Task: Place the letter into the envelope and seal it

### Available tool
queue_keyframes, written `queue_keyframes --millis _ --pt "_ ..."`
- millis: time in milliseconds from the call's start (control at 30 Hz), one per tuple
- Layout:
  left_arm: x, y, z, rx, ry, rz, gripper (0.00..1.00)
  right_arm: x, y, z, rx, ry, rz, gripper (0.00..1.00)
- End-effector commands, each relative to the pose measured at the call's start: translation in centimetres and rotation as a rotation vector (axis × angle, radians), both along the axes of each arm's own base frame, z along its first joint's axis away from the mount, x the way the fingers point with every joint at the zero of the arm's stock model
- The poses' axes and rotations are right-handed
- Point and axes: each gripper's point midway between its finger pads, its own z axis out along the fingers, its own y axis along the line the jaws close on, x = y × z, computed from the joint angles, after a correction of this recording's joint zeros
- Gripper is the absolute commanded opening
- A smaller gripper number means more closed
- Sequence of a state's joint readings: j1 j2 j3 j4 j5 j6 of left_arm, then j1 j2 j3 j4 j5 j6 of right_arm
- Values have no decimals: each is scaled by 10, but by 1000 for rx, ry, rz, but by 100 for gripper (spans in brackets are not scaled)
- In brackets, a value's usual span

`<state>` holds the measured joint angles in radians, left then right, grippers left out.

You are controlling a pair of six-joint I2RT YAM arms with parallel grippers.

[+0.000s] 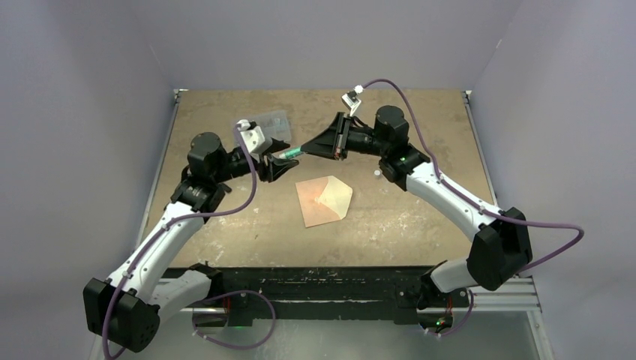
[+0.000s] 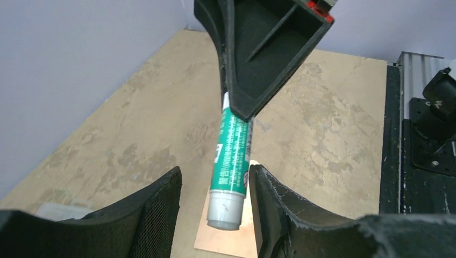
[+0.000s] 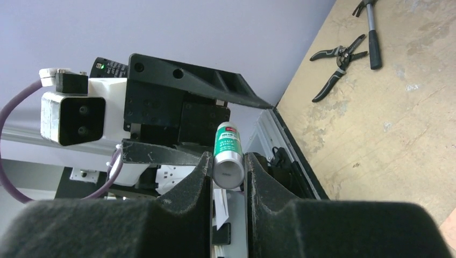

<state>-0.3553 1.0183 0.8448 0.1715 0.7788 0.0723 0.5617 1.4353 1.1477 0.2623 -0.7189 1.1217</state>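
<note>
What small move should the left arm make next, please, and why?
Probably move the left gripper a little forward and close it: its fingers stand open beside the glue stick, while the right gripper is shut on the stick's far end, so it seems supported.

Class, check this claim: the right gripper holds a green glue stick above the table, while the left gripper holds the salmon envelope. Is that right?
No. The left gripper holds no envelope: the envelope lies flat on the table, as the top external view shows. The right gripper does hold the green glue stick above the table.
</note>
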Motion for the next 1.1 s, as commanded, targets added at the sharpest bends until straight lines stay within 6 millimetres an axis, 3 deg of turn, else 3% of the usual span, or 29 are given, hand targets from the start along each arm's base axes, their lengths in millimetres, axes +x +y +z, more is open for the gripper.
queue_keyframes --millis 0,133,333,533,600,767,933,1033,1067 --pt "4 12 12 68 -5 72 48 -6 -6 16 15 -63 -7 0" --pt "-1 9 16 83 -16 31 48 -7 -5 14 3 -69 1 0" --pt "-7 6 5 123 -4 -23 34 -5 -4 12 -9 -73 5 0" --pt "-7 9 0 150 -6 -10 34 -4 -3 14 -9 -76 8 0" --pt "-8 7 3 138 -18 -25 23 -3 -2 15 -8 -83 6 0" --pt "0 1 12 65 -16 -22 1 4 0 15 -1 -89 -19 16" --pt "5 -3 12 21 -6 -20 0 11 6 11 -8 -92 -34 29" --pt "9 -3 9 22 10 -2 0 13 10 12 -1 -102 -35 46" --pt "11 -2 8 21 15 9 0 12 12 12 3 -104 -29 48"
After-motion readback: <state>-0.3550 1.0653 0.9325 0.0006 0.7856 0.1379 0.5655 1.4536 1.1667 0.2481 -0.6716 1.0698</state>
